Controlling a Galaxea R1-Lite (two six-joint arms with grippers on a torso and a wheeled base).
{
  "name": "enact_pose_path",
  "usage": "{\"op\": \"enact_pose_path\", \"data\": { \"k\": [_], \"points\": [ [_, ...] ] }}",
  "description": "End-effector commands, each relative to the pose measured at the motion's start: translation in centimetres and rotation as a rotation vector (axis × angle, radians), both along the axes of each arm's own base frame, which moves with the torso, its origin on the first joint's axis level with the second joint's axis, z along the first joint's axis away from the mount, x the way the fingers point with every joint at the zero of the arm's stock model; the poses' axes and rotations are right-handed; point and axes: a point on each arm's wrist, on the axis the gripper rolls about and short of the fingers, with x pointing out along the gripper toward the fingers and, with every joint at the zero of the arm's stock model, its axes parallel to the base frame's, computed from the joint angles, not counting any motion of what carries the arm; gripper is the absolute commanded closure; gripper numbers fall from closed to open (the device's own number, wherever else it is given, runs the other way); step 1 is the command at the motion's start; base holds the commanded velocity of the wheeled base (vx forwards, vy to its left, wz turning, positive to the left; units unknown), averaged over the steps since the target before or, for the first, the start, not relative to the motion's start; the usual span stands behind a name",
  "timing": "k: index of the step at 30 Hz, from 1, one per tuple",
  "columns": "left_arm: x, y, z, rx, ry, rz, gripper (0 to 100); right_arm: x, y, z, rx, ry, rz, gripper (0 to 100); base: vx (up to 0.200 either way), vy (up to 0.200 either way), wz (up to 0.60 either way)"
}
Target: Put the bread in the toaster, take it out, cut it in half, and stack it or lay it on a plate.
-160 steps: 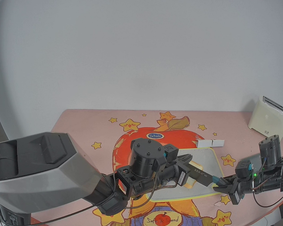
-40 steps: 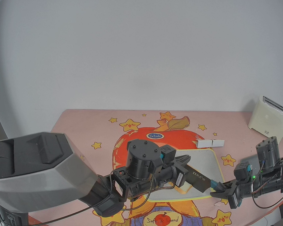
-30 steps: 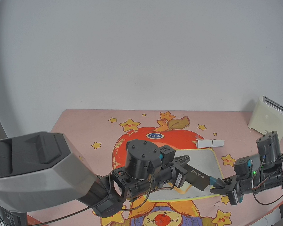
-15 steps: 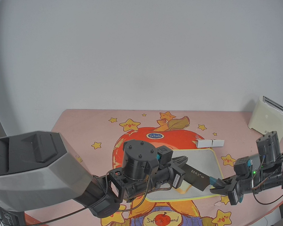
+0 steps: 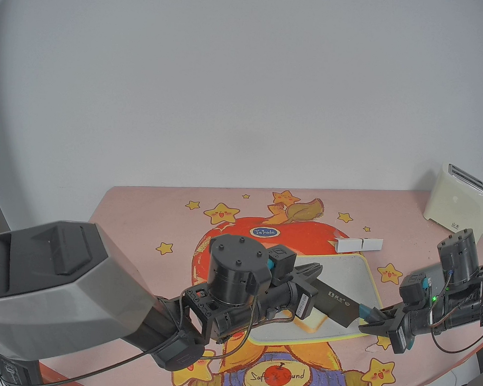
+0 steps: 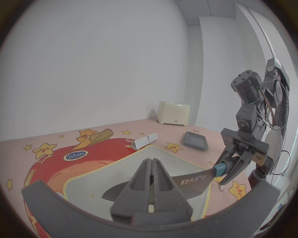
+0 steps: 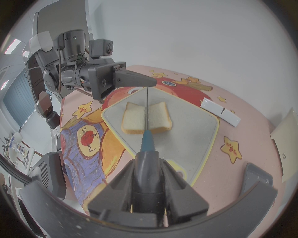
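Clamping knife [image 5: 336,303] across bread [image 7: 159,116], R gripper [image 7: 148,164], L gripper [image 6: 151,163] pinched together beside it, bread inside board [image 7: 192,133] edges.

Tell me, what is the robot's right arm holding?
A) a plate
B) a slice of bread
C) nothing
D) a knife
D: the right gripper is shut on the handle of the knife, whose blade lines up over the bread on the cutting board.
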Motion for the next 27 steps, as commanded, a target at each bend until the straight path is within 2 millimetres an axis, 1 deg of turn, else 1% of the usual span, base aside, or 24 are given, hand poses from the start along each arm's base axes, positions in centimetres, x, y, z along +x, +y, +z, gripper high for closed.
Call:
{"op": "enact_pose_path", "data": {
  "k": [1, 5, 7, 9, 13, 15, 18, 27],
  "points": [
    [0.3, -0.3, 1.0, -0.033, -0.027, 0.001, 100, 0.1, 0.1, 0.5, 0.005, -0.026, 0.009, 100, 0.000, 0.000, 0.00],
    [0.3, -0.4, 1.6, -0.042, -0.035, 0.001, 100, 0.2, 0.1, 0.5, -0.002, -0.032, 0.012, 100, 0.000, 0.000, 0.00],
    [0.3, -0.4, 1.5, -0.040, -0.033, 0.002, 100, 0.1, 0.1, 0.5, -0.003, -0.029, 0.012, 100, 0.000, 0.000, 0.00],
    [0.3, -0.4, 1.1, -0.030, -0.025, -0.001, 100, 0.2, 0.1, 0.5, -0.005, -0.031, 0.017, 100, 0.000, 0.000, 0.00],
    [0.3, -0.5, 0.9, -0.025, -0.020, -0.002, 100, 0.2, 0.0, 0.4, -0.027, -0.040, 0.024, 100, 0.000, 0.000, 0.00],
    [0.3, -0.6, 0.2, -0.008, -0.008, -0.003, 100, 0.1, 0.0, 0.2, -0.038, -0.038, 0.017, 100, 0.000, 0.000, 0.00],
    [0.4, -0.6, -0.4, 0.004, 0.000, -0.001, 100, 0.1, 0.0, 0.2, -0.039, -0.037, 0.017, 100, 0.000, 0.000, 0.00],
    [0.4, -0.7, 0.1, -0.007, -0.010, -0.003, 100, 0.2, 0.1, 0.4, -0.035, -0.048, 0.018, 100, 0.000, 0.000, 0.00]
  ]
}}
